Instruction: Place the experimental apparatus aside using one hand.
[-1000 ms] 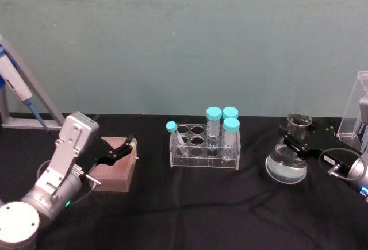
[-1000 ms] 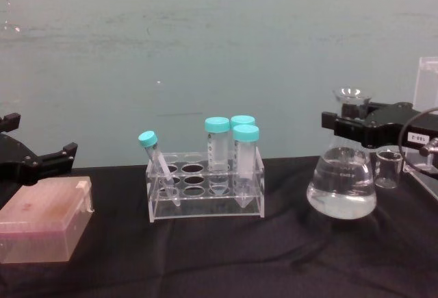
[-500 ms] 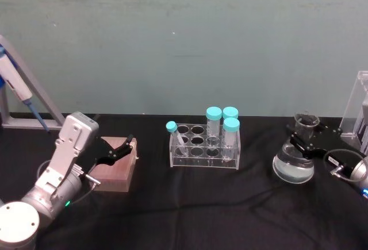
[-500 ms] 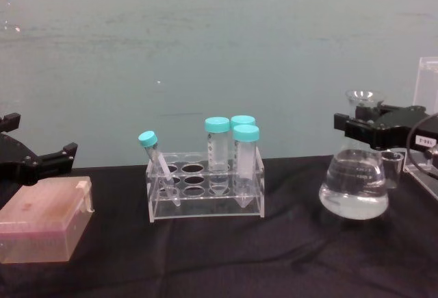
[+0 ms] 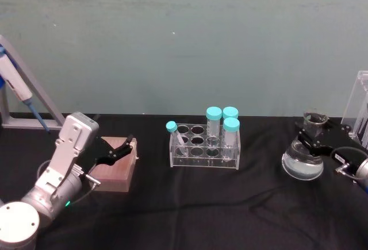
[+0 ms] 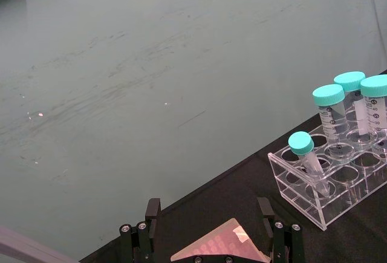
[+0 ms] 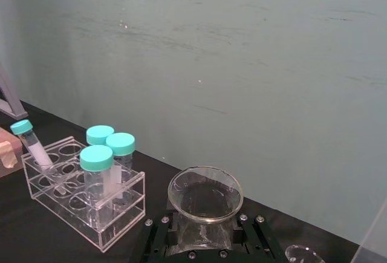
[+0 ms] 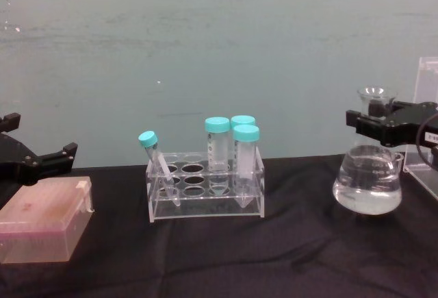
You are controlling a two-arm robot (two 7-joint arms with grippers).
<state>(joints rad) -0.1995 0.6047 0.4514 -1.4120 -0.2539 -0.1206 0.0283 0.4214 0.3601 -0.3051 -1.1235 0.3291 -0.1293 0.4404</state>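
The conical glass flask (image 5: pixel 303 162) holds clear liquid and stands at the table's right side. My right gripper (image 5: pixel 313 137) is shut on its neck, just under the mouth (image 7: pixel 205 193). From the side, the gripper (image 8: pixel 378 122) clamps the neck above the flask's wide body (image 8: pixel 367 187). I cannot tell whether the flask's base touches the cloth. A clear acrylic stand (image 5: pixel 357 102) is at the far right edge, close behind the flask. A small glass beaker's rim (image 7: pixel 302 254) shows beside the flask. My left gripper (image 5: pixel 119 148) hangs open over a pink box (image 5: pixel 114 172) at the left.
A clear tube rack (image 5: pixel 204 147) with teal-capped tubes sits mid-table, also seen as the rack (image 8: pixel 205 192). A slanted grey stand with a blue-white pipette (image 5: pixel 17 92) is at the far left. Black cloth (image 5: pixel 230 215) covers the table; the wall is close behind.
My right gripper has carried the flask to the right, away from the tube rack and toward the acrylic stand. The left arm has stayed still.
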